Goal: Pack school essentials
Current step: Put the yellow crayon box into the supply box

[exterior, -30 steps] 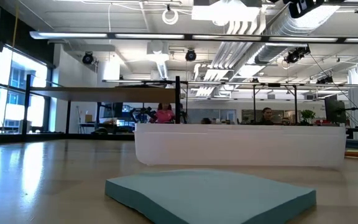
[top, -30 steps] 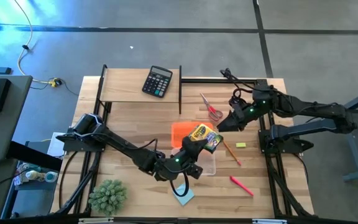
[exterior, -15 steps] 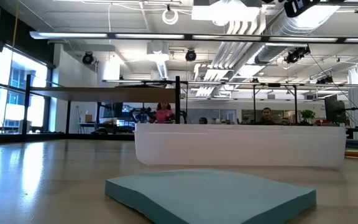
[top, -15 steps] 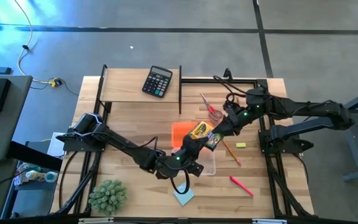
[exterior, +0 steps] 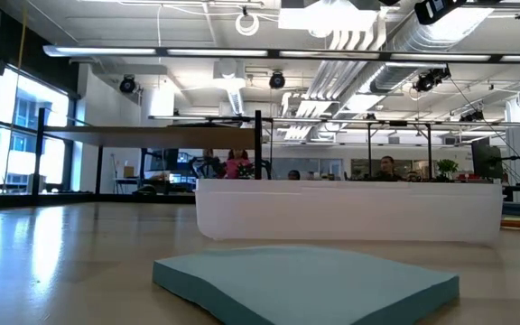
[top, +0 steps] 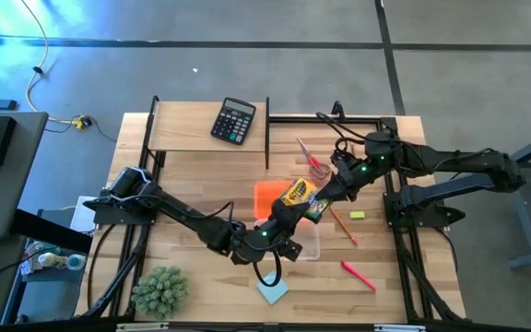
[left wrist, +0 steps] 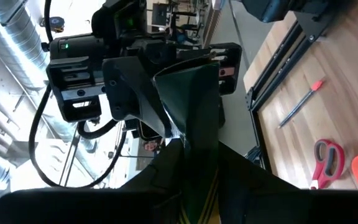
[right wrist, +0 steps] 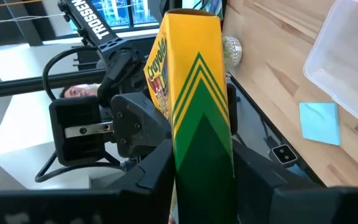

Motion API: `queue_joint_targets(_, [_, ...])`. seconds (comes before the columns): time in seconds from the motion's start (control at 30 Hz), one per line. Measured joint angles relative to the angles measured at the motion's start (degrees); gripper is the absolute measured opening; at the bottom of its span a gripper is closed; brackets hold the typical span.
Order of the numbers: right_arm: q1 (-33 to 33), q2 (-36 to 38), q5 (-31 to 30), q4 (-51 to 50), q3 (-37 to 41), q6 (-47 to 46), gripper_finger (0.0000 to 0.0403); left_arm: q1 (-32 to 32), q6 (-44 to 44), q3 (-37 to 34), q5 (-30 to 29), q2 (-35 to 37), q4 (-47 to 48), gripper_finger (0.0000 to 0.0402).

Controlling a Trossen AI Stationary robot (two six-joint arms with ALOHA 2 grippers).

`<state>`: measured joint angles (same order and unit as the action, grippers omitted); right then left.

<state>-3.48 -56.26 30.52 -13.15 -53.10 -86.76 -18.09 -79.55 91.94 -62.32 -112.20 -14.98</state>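
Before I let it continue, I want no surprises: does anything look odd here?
No. The crayon pack is held in the air above the clear box, with the left pincer and the right pincer both at it, one at each end.

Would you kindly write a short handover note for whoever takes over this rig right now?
Both grippers grip the crayon pack in mid-air over the clear bin: left gripper at one end, right gripper at the other.
Nothing shows packed yet.
On the table: scissors, pencil, yellow eraser, red pen, blue note pad.
Left to do: finish the handover, drop the pack in the bin, then pack the rest.
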Motion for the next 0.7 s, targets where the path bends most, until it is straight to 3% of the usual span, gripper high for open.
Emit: queue_joint_targets(0.7, [-0.03, -0.01, -0.71, 0.14, 0.00, -0.66, 0.0119, 0.09, 14.80, 0.00, 0.27, -0.02, 0.59, 0.0074])
